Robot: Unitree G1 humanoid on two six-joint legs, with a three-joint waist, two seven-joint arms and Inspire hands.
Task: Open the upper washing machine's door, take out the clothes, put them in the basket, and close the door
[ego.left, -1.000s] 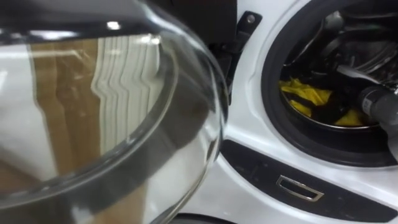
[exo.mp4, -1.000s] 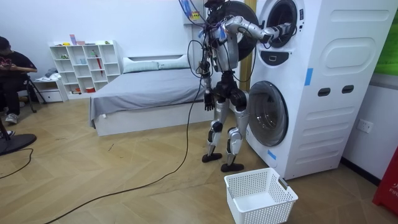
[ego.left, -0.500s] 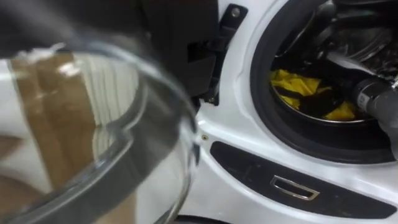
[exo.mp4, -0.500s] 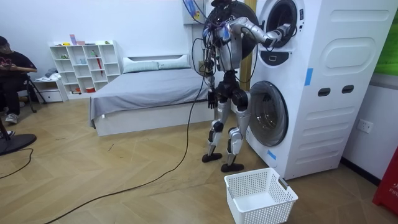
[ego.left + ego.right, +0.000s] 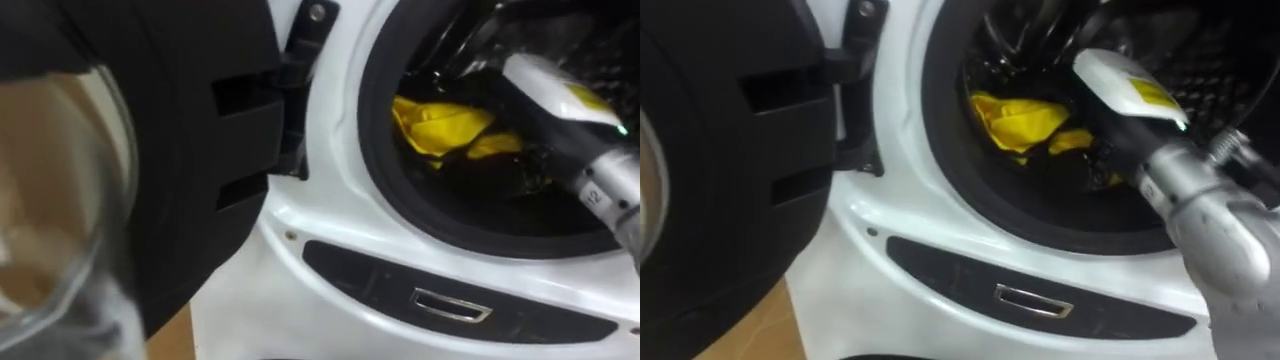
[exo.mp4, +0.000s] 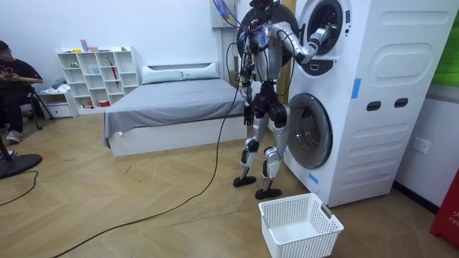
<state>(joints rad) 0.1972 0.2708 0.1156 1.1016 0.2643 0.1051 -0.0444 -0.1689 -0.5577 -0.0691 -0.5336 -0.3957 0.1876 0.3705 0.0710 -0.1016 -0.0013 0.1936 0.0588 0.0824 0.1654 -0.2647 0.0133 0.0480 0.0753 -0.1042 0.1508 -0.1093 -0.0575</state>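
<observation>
A: Clothes (image 5: 1020,122), where are they?
B: Yellow ones, inside the washing machine (image 5: 940,225), upper middle of the frame.
A: And the right hand (image 5: 1110,110)?
B: In there, just beside them. Fingers hidden, so I cannot tell.

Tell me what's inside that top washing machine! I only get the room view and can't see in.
Observer: A crumpled yellow cloth lies in the dark metal drum.
Operator: Did the robot grab it?
Observer: Cannot tell. Its right hand is inside the drum, just right of the cloth, but a grip can't be made out.
Operator: What's under the round hole?
Observer: A dark panel with a small silver pull.
</observation>
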